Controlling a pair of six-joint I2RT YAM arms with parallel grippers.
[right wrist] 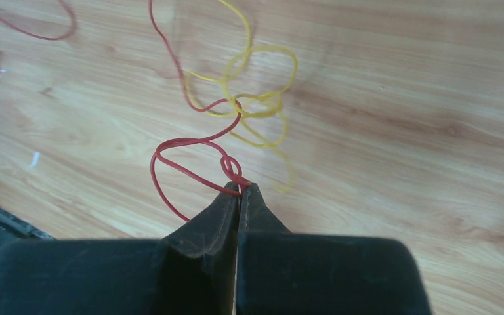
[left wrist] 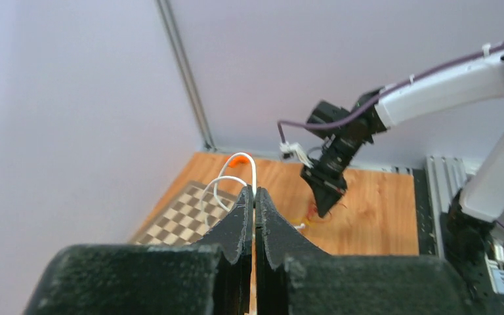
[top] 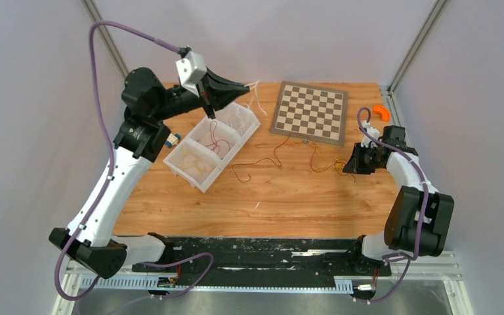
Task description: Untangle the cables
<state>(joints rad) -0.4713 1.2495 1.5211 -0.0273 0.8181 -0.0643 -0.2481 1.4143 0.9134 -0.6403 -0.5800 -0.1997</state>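
My left gripper point(top: 244, 86) is raised over the far end of the white tray point(top: 190, 176). In the left wrist view it point(left wrist: 254, 191) is shut on a thin white cable point(left wrist: 225, 180) that loops out above the fingertips. More white cable point(top: 255, 98) hangs beside the tray. A dark red cable point(top: 257, 162) runs from beside the tray across the table to my right gripper point(top: 348, 168). In the right wrist view that gripper point(right wrist: 239, 186) is shut on the red cable point(right wrist: 190, 141), which is knotted with a yellow cable point(right wrist: 262, 105).
A checkerboard point(top: 310, 111) lies at the back centre, next to the red cable. An orange object point(top: 382, 111) sits at the back right corner. The tray's near compartment holds a pale bundle point(top: 193, 161). A small white scrap point(top: 257, 206) lies on the wood.
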